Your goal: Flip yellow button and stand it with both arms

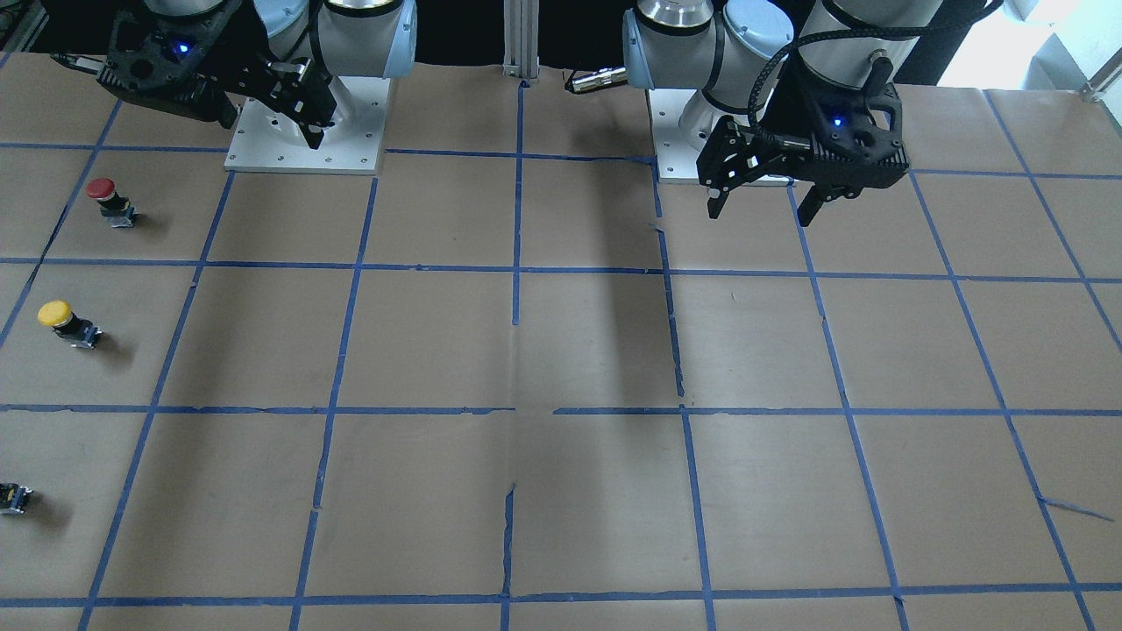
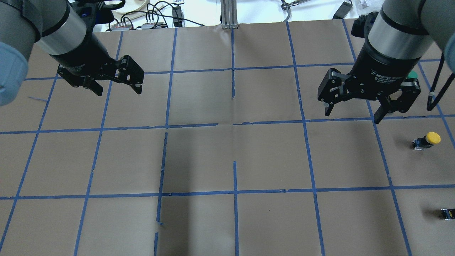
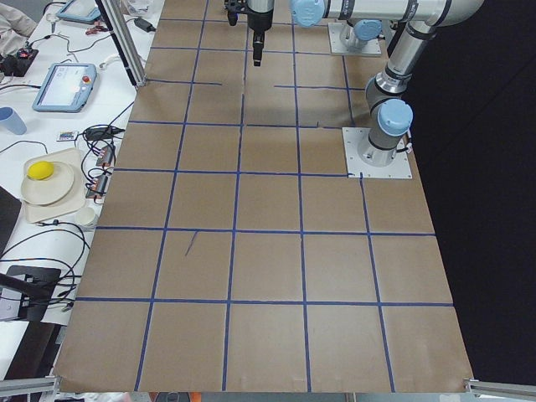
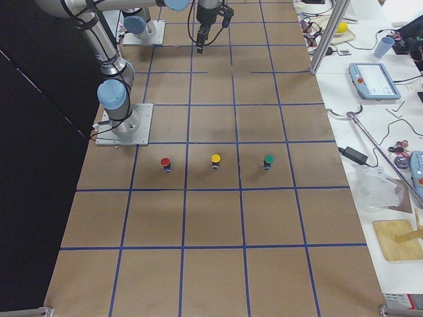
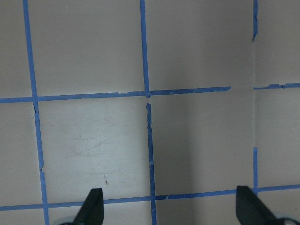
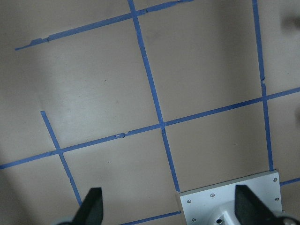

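The yellow button (image 2: 426, 139) has a round yellow cap on a short dark body and sits on the table at the robot's far right; it also shows in the front view (image 1: 66, 322) and the exterior right view (image 4: 215, 160). I cannot tell for sure whether it is upright. My right gripper (image 2: 352, 116) hangs open and empty above the table, inboard of the button and a little nearer the robot. My left gripper (image 2: 119, 92) is open and empty over the far left side. Neither wrist view shows the button.
A red-capped button (image 1: 105, 197) sits nearer the robot and a green-capped one (image 4: 268, 160) farther out, in line with the yellow one. A small dark block (image 1: 13, 498) shows at the frame edge. The right arm's white base plate (image 6: 229, 206) is nearer the robot than the right wrist.
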Controlling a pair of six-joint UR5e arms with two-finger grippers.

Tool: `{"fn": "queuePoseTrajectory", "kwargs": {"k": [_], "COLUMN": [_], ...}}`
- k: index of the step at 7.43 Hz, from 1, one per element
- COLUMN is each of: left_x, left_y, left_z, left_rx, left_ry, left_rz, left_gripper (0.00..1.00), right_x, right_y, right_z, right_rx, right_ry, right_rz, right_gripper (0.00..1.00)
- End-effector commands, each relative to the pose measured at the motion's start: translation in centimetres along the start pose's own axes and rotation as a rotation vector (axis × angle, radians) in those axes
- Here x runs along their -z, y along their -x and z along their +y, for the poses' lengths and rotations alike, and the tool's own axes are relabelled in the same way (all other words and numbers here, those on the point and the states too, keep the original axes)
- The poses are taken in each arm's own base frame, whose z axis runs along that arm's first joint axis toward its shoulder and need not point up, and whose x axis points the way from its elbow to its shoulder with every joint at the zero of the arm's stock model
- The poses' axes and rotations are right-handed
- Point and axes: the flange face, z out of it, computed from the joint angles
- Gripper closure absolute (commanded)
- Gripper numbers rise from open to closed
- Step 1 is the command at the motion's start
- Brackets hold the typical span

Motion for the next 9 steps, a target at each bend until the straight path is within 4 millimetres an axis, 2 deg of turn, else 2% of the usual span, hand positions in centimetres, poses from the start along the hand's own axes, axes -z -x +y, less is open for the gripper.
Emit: {"fn": "queuePoseTrajectory", "kwargs": {"k": [1,5,9], "left_x": [-0.1,0.1,0.2], "left_y": [0.0,0.2,0.3], "left_z": [0.1,0.0,0.0], "left_rx": [0.0,0.003,0.004], "left_ry": [0.001,-0.002,-0.003], "left_rz": [0.0,-0.005,-0.005], "left_gripper": [0.0,0.0,0.0], "right_x": [0.7,0.8,0.9], "right_y": [0.3,-0.9,-0.9], "right_z": [-1.0,-1.9,-1.9], "right_rx": [0.009,-0.024,-0.026], "right_ry": [-0.092,-0.108,-0.11], "right_rz": [-0.019,-0.025,-0.03], "right_gripper": [0.01,0.0,0.0]}}
